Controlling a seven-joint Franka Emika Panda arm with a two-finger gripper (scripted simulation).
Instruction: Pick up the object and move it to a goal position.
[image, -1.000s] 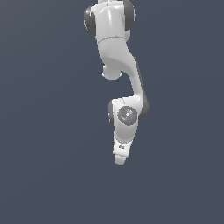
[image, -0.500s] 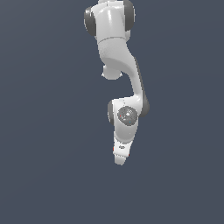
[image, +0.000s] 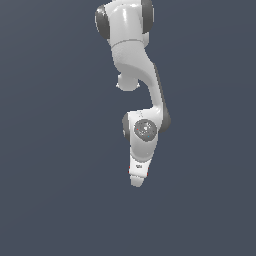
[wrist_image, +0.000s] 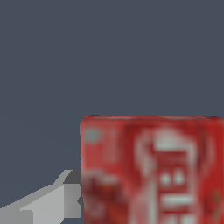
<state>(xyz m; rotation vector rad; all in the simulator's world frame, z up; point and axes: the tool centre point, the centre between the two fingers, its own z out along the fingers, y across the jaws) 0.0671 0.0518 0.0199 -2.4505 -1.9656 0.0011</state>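
Observation:
In the wrist view the object (wrist_image: 153, 170), a red boxy block with white label markings, fills the near part of the picture. One grey finger (wrist_image: 57, 199) of my gripper lies against its side, and the block hides the other finger. In the exterior view my white gripper (image: 138, 176) points down at the end of the arm. Only thin red slivers of the object (image: 131, 168) show at the hand's edges. The gripper appears shut on the object.
Only a plain dark grey-blue ground (image: 55, 150) surrounds the arm in both views. No goal marker, other object or edge shows.

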